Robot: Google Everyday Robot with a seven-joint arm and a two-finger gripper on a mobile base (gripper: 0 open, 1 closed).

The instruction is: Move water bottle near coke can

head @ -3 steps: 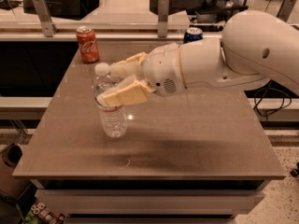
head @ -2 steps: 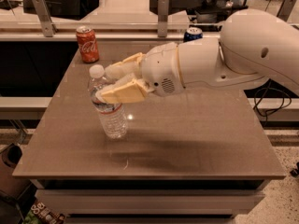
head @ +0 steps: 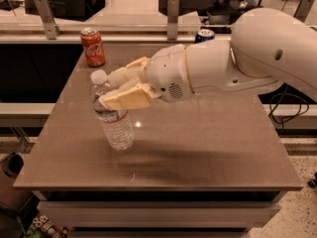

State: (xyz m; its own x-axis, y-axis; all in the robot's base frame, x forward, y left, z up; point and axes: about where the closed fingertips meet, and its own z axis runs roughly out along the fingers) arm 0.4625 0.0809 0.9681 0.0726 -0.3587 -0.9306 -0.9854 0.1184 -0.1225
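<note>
Firmly gripped near mid-desk, the water bottle (head: 118, 129) hangs tipped in the robot's tool (head: 110, 89), whose cream fingers (head: 128, 97) close on it just under the white cap. The high hold leaves the ribbed body free, and the cap leans left. Whether the base touches the desk (head: 223, 148) cannot be told. The coke can (head: 93, 47) stands upright near the far left corner, well apart from the bottle, so the carry looks barely begun. A blue can (head: 204, 34) peeks over the white arm (head: 257, 58) at the far edge, off the likely path toward the red can.
</note>
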